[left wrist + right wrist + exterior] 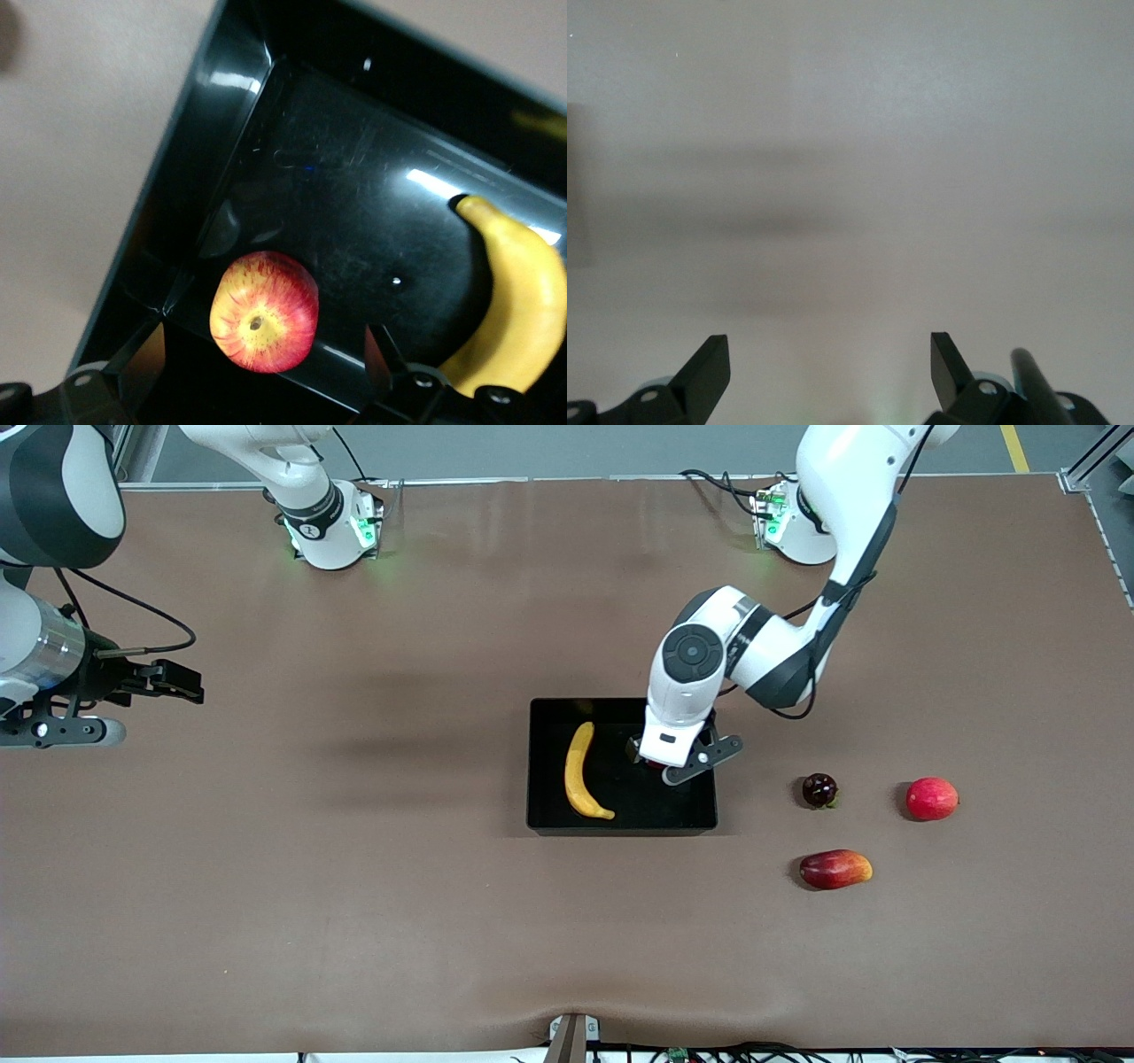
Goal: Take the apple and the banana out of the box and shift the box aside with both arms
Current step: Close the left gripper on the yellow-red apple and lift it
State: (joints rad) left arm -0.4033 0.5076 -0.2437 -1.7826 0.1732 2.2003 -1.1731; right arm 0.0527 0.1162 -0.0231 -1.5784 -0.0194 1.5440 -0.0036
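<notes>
- We see the black tray [621,815] at the centre of the front view, on the brown table [354,868].
- In it lies the banana [580,772], on the side toward the right arm's end of the table, its length running from the robots' edge toward the camera.
- Our left gripper [678,766] hangs over the tray's other side, at centre right of the front view, jaws spread wide and holding nothing.
- In the left wrist view, a red apple with a yellow patch [264,311] rests on the tray floor [354,204] close to a corner, between the spread fingers [383,352] and apart from them; the banana [518,310] sits at that frame's lower right.
- Our right gripper [173,682] waits at the front view's left edge over bare table, jaws wide and empty.
- In the right middle of the front view, on the table outside the tray, we see a dark round fruit [819,790], a red round fruit [931,798] and, lower, a red-and-yellow oblong fruit [835,869].
</notes>
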